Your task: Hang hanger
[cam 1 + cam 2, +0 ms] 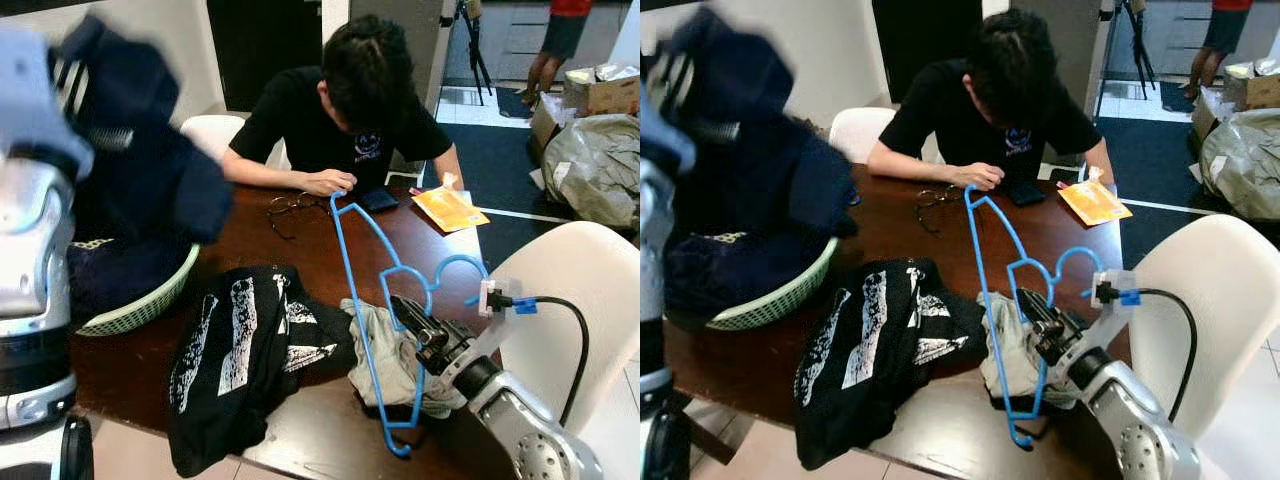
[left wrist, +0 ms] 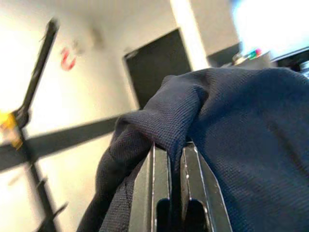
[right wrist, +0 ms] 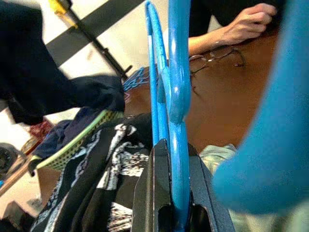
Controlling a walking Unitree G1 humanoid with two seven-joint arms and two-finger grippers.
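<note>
over brown table, right end effector clamps blue hanger; raised left end effector pinches navy garment.

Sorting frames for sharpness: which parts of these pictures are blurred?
Left eye view: the raised dark navy garment is motion-smeared, while the blue plastic hanger stays crisp. Left wrist view: the background wall is soft. Right wrist view: the near hanger curve is out of focus.

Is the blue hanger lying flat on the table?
No. The right tool is shut on the hanger and holds it tilted up over the table.
</note>
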